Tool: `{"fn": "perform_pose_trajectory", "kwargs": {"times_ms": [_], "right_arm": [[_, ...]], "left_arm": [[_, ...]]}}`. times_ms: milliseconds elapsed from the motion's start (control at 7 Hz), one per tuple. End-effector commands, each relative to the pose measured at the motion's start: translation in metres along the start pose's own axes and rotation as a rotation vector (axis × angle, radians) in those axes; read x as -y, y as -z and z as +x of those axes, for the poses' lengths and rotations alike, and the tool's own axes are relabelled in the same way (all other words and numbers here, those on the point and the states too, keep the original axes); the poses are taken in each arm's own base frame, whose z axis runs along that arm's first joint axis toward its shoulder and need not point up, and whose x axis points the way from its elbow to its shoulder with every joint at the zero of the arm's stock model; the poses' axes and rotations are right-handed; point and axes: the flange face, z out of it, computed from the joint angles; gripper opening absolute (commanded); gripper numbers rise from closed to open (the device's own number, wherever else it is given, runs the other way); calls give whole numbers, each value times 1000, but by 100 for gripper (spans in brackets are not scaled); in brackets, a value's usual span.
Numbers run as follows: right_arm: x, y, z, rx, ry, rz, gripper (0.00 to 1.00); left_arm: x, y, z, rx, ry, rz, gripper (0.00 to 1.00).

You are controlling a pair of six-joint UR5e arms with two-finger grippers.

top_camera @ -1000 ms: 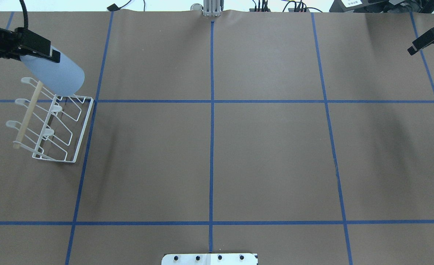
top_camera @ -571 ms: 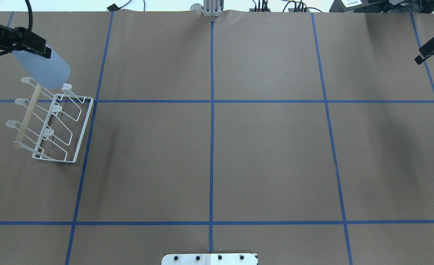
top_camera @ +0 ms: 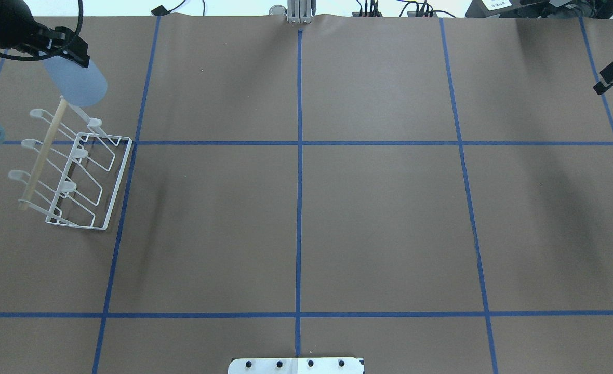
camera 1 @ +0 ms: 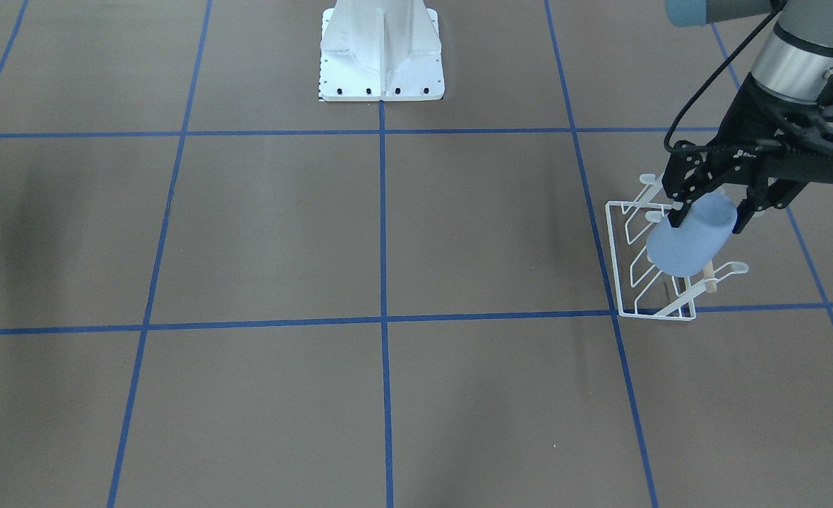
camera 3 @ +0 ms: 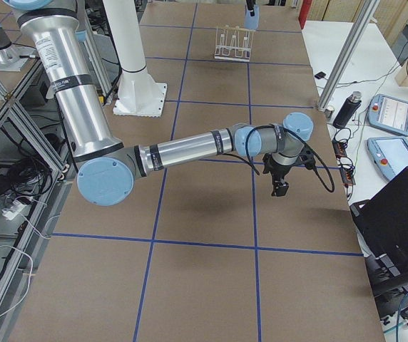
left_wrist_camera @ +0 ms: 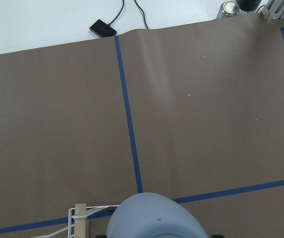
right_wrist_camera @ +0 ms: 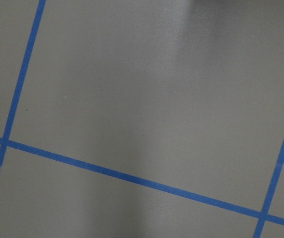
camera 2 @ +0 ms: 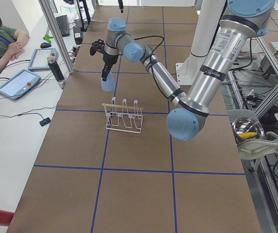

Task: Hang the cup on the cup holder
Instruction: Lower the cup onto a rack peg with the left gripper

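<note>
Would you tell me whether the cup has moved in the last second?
Yes. The cup has moved lower, toward the rack.

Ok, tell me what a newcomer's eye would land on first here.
The light-blue cup stands out first, gripped by the left gripper and held in the air over the far left part of the table. Close by and lower stands the white wire rack with its wooden rod, no cup on any prong.
</note>
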Motion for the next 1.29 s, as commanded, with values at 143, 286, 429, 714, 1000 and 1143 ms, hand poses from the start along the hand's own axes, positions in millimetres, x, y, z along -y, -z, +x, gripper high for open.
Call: {"fn": "perform_pose_trajectory", "kwargs": {"times_ms": [143,286,429,714,1000,1143], "right_arm": [[-1,-2,1,3,-5,-4,100],[-1,-2,1,3,-7,-4,100],[0,-1,1,5,-6,-3,100],[0,-1,1,5,-6,-3,100],[-1,-2,2,5,-10,-5,100],[0,-2,1,5,-8,-4,100]], "left_arm": [[-1,-27,-12,3,-8,-13,0],[-1,-30,-14,6,-5,-18,0],[-1,-35,-15,10,0,-26,0],[-11,-52,-1,5,-21,-60,0],[-20,-60,-7,13,-16,-78,0],[-22,-62,-7,13,-15,-84,0]]}}
